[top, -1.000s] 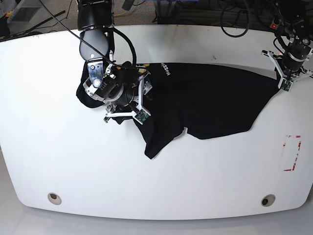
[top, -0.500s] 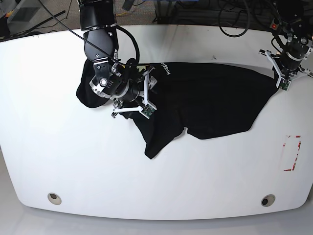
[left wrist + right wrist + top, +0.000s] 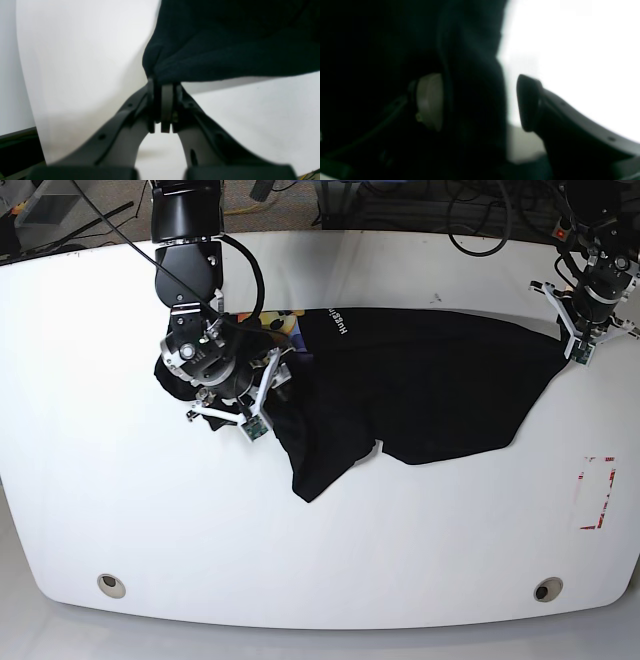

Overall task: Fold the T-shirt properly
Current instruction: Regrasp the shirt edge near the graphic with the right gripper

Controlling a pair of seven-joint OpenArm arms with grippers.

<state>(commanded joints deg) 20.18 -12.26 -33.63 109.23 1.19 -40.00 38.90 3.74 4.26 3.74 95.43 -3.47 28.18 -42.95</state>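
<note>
The shirt (image 3: 420, 380) lies crumpled across the far half of the white counter (image 3: 300, 560), its white lettering (image 3: 337, 322) near the collar end. My left hand (image 3: 163, 82) pinches the shirt's corner at the counter's edge, fingers pressed together on the cloth. My right hand (image 3: 480, 105) is spread apart over a dark fold; the view is murky, but cloth seems to hang between its fingers (image 3: 430, 100).
</note>
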